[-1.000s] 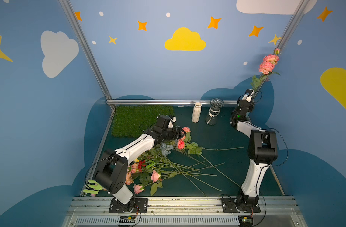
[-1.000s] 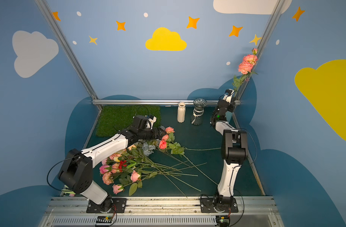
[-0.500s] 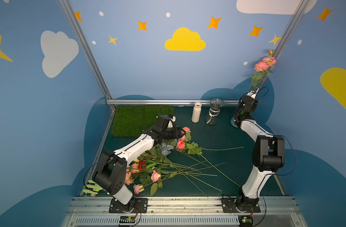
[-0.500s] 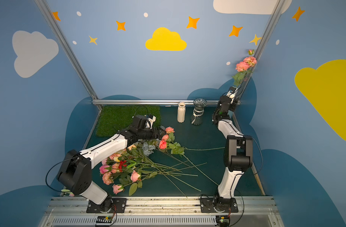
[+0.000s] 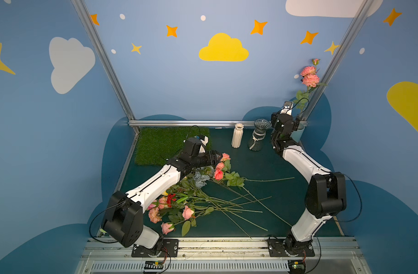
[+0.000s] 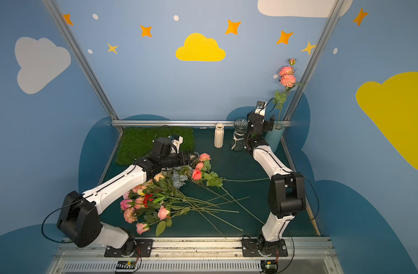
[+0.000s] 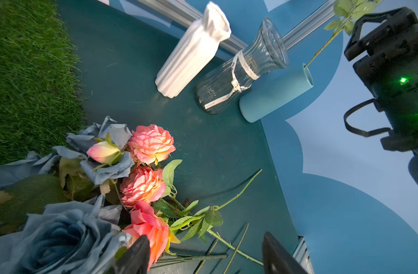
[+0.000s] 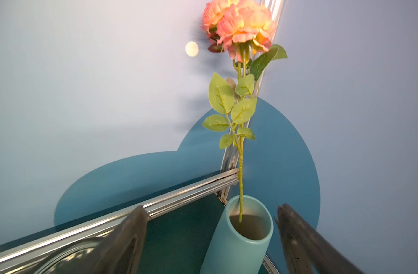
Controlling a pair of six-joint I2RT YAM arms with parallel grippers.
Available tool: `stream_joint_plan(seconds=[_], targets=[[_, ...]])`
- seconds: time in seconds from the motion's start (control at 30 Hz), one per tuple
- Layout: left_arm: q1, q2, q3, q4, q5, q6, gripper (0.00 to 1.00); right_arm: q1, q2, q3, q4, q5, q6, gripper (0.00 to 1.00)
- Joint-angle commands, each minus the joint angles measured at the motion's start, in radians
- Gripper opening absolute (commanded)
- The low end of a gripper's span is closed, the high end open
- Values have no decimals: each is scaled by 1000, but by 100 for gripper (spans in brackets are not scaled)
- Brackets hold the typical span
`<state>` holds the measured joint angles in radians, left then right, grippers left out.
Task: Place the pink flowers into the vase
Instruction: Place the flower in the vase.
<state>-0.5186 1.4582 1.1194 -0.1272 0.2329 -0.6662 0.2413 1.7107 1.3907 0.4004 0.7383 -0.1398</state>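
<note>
The left gripper (image 7: 203,258), jaws wide and empty, hangs low over the pink flowers (image 5: 186,211) heaped on the green mat (image 5: 274,166), one finger just beside a salmon rose (image 7: 148,227). Bare mat lies right of the heap. The writing on the glass vase (image 7: 239,78)'s ribbon (image 7: 246,66) is too small to read. The right gripper (image 8: 212,237) gapes empty, flanking the corner teal vase (image 8: 236,251), which holds one pink stem (image 8: 241,23).

Pink flowers (image 7: 147,166) were seen lying against grey-blue roses (image 7: 61,237); a green stem (image 7: 322,47) was held in the teal vase (image 7: 274,95); the left gripper (image 7: 204,239) was spread wide.
</note>
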Motion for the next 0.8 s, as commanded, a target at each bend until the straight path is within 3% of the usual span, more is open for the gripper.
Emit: stream_joint_plan(seconds=[0.0,0.23,0.4,0.47,0.77], targets=[[-9,-48,-4,-15,-46,-9,76,17,-85,-4,-114,-59,36,90],[-34,-129,-12,-57,-86,-20,78,41,-147,41,-243,-169,35,90],[-61,-185,-1,-108,-135,-14,78,33,-159,134,-302,-335,-42,90],[-62,-201,7,-127,-151,-10,77,28,-149,185,-299,-335,-90,90],[-64,-219,60,-200,-199,11,78,-112,-2,481,-459,-461,-82,92]])
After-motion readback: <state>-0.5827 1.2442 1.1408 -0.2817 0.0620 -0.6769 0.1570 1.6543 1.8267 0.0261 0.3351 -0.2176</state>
